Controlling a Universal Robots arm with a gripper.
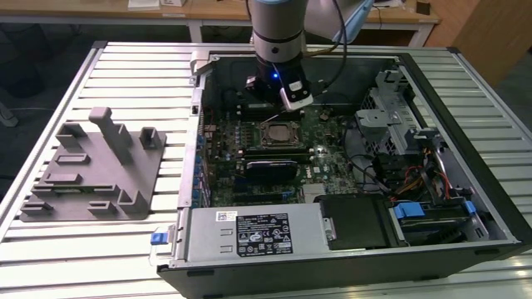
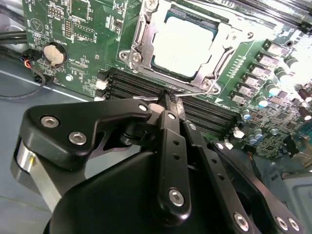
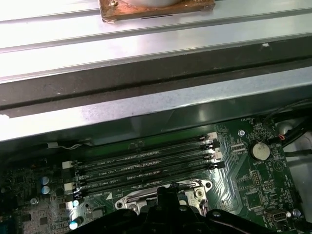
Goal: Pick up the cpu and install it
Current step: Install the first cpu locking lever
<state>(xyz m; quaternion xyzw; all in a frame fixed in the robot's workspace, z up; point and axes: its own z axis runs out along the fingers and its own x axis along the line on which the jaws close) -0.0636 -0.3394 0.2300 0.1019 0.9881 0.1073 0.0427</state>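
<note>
On a slatted metal table, an open case holds the cpu.

A robotics lab or workshop: a robot arm reaches into an opened computer case on a slatted metal bench, with a grey plastic fixture beside it and wooden desks behind.
</note>
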